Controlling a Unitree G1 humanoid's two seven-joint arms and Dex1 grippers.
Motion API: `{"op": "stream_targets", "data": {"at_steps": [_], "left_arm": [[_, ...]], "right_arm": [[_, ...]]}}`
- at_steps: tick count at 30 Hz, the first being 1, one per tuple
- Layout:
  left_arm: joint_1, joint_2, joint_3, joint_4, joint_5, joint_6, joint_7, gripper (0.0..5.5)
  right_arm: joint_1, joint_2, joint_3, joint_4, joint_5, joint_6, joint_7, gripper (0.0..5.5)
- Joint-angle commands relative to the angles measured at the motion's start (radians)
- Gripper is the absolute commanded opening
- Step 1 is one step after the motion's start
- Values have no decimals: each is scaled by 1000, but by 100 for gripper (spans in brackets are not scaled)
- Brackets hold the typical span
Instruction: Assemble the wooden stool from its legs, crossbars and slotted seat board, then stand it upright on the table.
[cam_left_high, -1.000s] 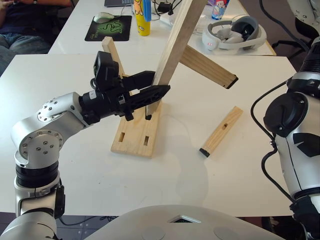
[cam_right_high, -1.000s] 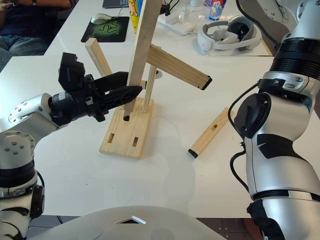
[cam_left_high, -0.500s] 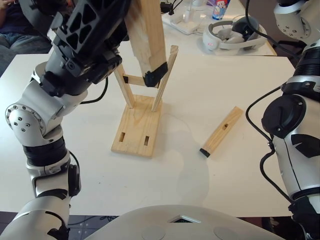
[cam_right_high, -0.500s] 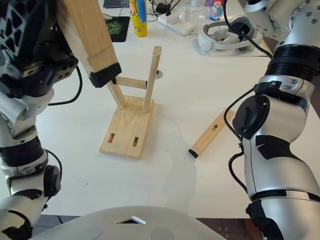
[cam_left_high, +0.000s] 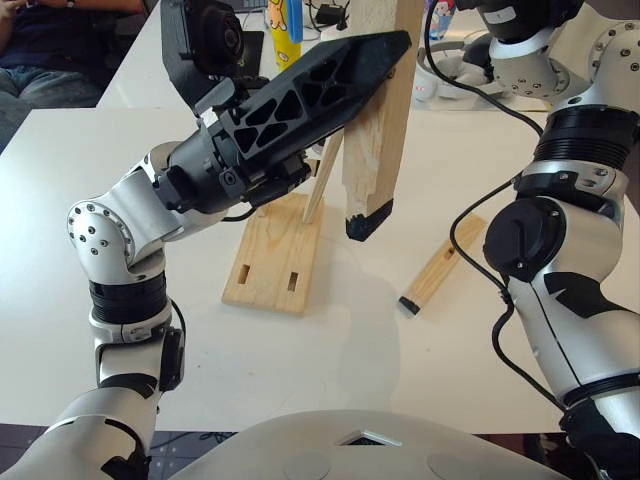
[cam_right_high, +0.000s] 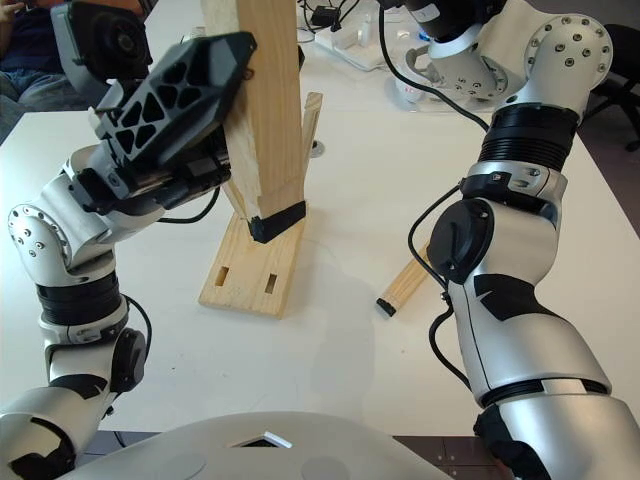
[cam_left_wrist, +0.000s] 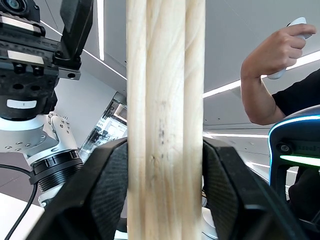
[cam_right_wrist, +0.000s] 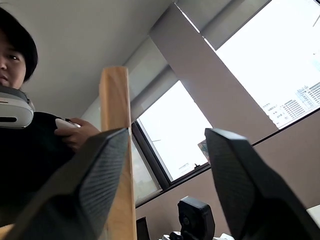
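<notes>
The left gripper (cam_left_high: 385, 52) had its jaws clamped on a thick wooden leg (cam_left_high: 375, 150), holding it nearly upright with its black-capped end hanging high and clear of the slotted seat board (cam_left_high: 270, 265). The board lay flat on the surface (cam_left_high: 400, 380), a thin upright (cam_right_high: 308, 130) standing at its far end and two near slots (cam_left_high: 268, 277) unfilled. To the right lay a loose slotted piece (cam_left_high: 440, 270). The right gripper (cam_right_wrist: 167, 135) was raised high, jaws spread and apparently empty. The step in hand looked like fitting this leg; the next move would call for lining it up with its seat before lowering.
</notes>
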Motion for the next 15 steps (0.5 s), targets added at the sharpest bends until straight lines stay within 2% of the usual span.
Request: {"op": "stream_targets", "data": {"at_steps": [1, 8, 15], "left_arm": [[7, 38, 19, 13, -7, 20, -19, 212], [6, 55, -3, 28, -6, 46, -35, 212], [10, 67, -25, 40, -7, 63, -41, 211]], "right_arm": [[-36, -10, -9, -13, 33, 31, -12, 315], [-23, 33, -2, -64, 104, 82, -50, 315], [-18, 63, 9, -98, 164, 85, -94, 201]]}}
